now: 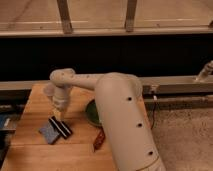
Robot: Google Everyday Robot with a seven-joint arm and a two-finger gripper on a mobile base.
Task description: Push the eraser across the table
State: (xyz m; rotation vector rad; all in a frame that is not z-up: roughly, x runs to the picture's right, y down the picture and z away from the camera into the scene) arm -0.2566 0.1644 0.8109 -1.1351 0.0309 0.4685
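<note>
The eraser (61, 128), a small black block with pale stripes, lies slantwise on the wooden table (35, 156) near its left middle. It rests against a blue-grey flat pad (48, 133) on its left. My gripper (60, 114) points down at the end of the white arm (117, 115), just above the eraser's far end and very close to it. I cannot tell whether it touches the eraser.
A clear plastic cup (48, 90) stands behind the wrist at the table's back left. A dark green bowl (92, 113) sits right of the gripper, partly hidden by the arm. A reddish-brown elongated object (98, 141) lies further front. The table's left edge is close to the pad.
</note>
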